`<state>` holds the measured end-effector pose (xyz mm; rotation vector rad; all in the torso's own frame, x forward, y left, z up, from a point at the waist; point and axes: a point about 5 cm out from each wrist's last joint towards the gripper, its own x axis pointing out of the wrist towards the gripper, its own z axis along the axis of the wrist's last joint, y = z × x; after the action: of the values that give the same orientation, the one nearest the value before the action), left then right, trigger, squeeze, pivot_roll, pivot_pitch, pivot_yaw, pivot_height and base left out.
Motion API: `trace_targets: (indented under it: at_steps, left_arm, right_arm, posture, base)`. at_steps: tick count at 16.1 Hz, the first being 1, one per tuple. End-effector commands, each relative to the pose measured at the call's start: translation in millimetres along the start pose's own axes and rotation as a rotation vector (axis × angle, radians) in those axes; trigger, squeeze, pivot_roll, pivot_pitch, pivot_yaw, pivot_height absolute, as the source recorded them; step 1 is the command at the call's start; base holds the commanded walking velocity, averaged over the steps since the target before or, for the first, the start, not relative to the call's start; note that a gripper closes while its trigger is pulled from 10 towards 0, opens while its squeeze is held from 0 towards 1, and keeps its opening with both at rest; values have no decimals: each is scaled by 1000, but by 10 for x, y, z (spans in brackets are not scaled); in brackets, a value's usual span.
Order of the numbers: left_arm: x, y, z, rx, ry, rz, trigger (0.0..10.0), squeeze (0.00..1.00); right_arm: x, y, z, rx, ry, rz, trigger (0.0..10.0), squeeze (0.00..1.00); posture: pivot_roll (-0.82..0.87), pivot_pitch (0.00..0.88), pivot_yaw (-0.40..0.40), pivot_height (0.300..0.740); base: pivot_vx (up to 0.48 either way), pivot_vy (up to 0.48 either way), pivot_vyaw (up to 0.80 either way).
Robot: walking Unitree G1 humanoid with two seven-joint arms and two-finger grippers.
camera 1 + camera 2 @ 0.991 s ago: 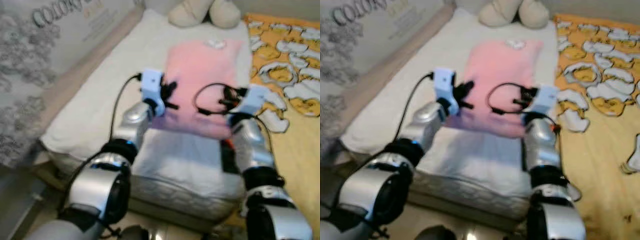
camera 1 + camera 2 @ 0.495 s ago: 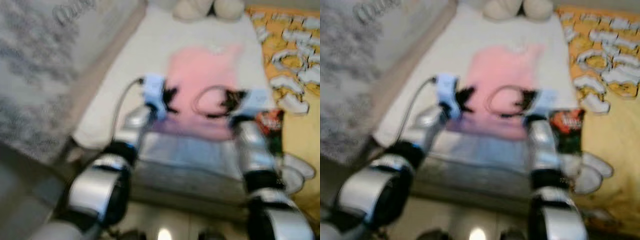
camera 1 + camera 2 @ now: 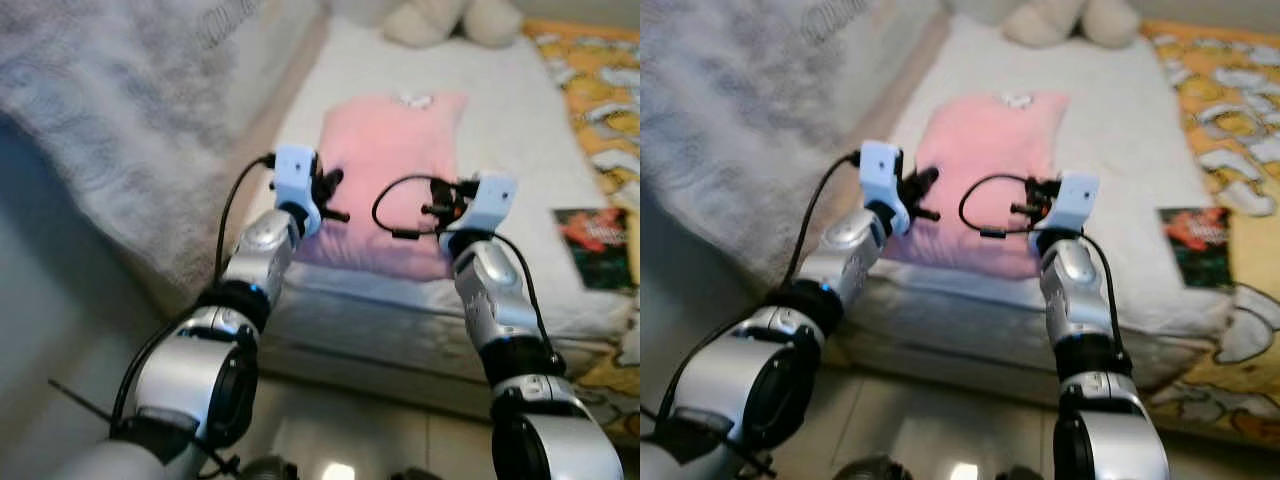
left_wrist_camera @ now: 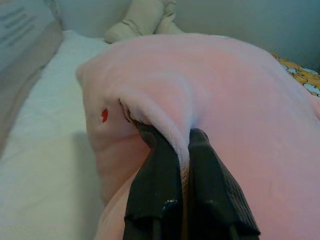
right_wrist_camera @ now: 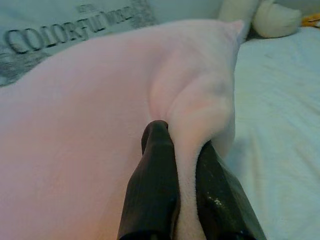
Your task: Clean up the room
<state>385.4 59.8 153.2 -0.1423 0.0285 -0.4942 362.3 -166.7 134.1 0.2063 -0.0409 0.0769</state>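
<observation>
both my hands pinch the pink pillow's left and right sides: left hand (image 3: 335, 198) and right hand (image 3: 432, 210) at frame center; pink pillow (image 3: 392, 160) spreads beyond on the white bed (image 3: 520, 140).

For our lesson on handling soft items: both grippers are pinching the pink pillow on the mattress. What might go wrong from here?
Each grip holds only a thin fold: the left gripper and right gripper pinch the pink pillow at its left and right sides, so the cloth may slip out. A loose black cable by the right wrist could snag the fabric.
</observation>
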Motion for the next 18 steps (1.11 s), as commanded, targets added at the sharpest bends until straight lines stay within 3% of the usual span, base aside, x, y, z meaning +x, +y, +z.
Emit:
trace_targets:
  at_steps: [1, 18]
  left_arm:
    - [33, -83, 70, 9, -42, -25, 0, 0]
    - [14, -43, 44, -1, -35, -5, 0, 0]
  right_arm:
    - [38, -39, 118, -27, -36, 1, 0, 0]
    - [13, 28, 31, -28, -12, 36, 0, 0]
  posture:
    - [-94, 0, 56, 740]
    - [-77, 0, 45, 740]
  base:
    - [394, 274, 0]
    - [397, 268, 0]
